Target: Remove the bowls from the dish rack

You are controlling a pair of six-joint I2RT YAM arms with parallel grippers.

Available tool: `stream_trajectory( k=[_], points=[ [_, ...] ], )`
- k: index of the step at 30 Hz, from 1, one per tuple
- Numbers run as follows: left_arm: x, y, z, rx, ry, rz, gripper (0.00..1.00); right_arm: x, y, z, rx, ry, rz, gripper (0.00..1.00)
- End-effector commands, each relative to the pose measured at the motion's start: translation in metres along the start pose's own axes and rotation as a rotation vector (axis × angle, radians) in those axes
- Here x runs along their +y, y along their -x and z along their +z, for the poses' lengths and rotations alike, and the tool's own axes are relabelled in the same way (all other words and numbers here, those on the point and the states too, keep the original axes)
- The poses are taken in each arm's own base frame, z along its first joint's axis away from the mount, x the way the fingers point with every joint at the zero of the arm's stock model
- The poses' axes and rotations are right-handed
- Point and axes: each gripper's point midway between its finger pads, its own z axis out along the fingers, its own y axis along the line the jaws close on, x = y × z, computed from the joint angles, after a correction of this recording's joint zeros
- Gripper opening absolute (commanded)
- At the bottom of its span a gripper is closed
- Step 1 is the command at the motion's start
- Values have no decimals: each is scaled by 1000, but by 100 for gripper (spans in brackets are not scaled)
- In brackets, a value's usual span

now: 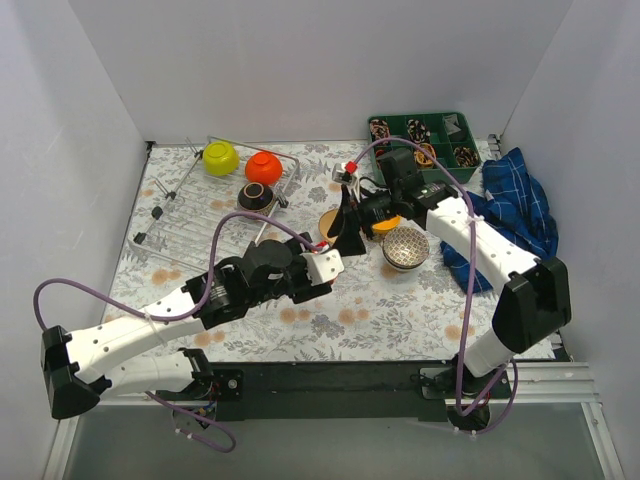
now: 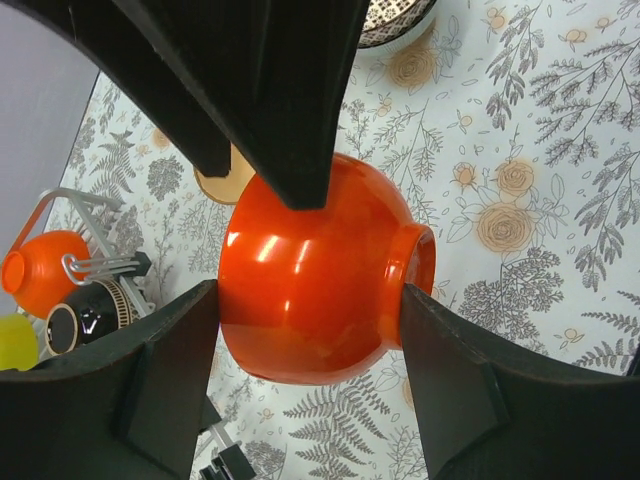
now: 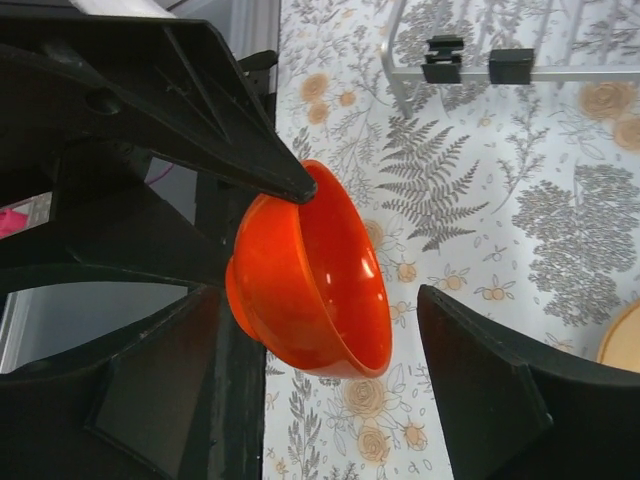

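Observation:
My left gripper [image 2: 310, 330] is shut on a red-orange bowl [image 2: 310, 270], one finger at its rim and one on its foot, and holds it on its side above the table. My right gripper [image 3: 318, 300] is open with its fingers on either side of the same bowl [image 3: 320, 270]. In the top view the two grippers meet mid-table, left [image 1: 343, 247] and right [image 1: 350, 215], and hide the held bowl. The dish rack [image 1: 190, 215] holds a lime green bowl [image 1: 220, 157], another red-orange bowl [image 1: 263, 167] and a dark brown bowl [image 1: 257, 196].
A grey-patterned bowl [image 1: 405, 247], a yellow-orange bowl [image 1: 386, 224] and a beige bowl [image 1: 327, 220] sit on the floral table by the grippers. A green compartment tray [image 1: 425, 135] stands at the back right. A blue cloth [image 1: 515, 205] lies at the right.

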Motion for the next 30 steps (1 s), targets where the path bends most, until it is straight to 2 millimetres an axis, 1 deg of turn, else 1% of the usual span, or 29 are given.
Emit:
stream_trajectory(
  k=[1,5,6,7,9,10,11,12,13,15,16,18,19,20,22,24,26,27,28,29,30],
  points=[
    [11,28,-3,-81,19,68,26,24,-2,5,19,151,-10,87],
    [10,25,2,-73,15,111,27,33,-8,8,22,223,-5,83],
    [11,27,3,-80,17,112,26,34,-9,9,24,231,-6,82],
    [11,29,3,-86,19,113,26,33,-13,10,30,239,4,78],
    [12,32,2,-103,23,111,27,34,-17,12,38,253,15,75],
    [12,32,3,-103,23,112,27,33,-19,14,43,264,24,70],
    [12,32,3,-103,21,113,27,36,-16,13,35,282,20,67],
    [11,29,4,-98,20,115,27,39,-18,13,39,299,24,61],
    [9,28,4,-99,17,111,28,40,-19,14,38,313,27,48],
    [6,23,5,-101,17,96,29,40,-20,14,38,321,31,33],
    [6,22,5,-104,20,93,30,38,-22,15,46,315,40,22],
    [5,19,6,-100,22,85,32,35,-23,15,59,294,35,12],
    [3,15,7,-90,21,70,34,35,-23,14,65,289,30,5],
    [3,13,8,-88,24,61,38,34,-24,14,72,277,27,1],
    [2,8,9,-84,37,23,42,33,-25,13,77,263,24,1],
    [3,9,8,-93,53,-17,52,29,-27,12,93,232,25,1],
    [3,3,8,-80,68,-66,63,23,-33,11,122,183,33,1],
    [3,2,7,-79,76,-83,73,21,-35,11,132,163,38,1],
    [8,0,4,-74,104,-105,78,21,-35,9,138,143,35,1],
    [7,-3,4,-72,116,-150,86,16,-37,7,155,103,37,1],
    [11,-3,1,-80,135,-176,89,15,-38,6,164,78,37,1]
  ],
)
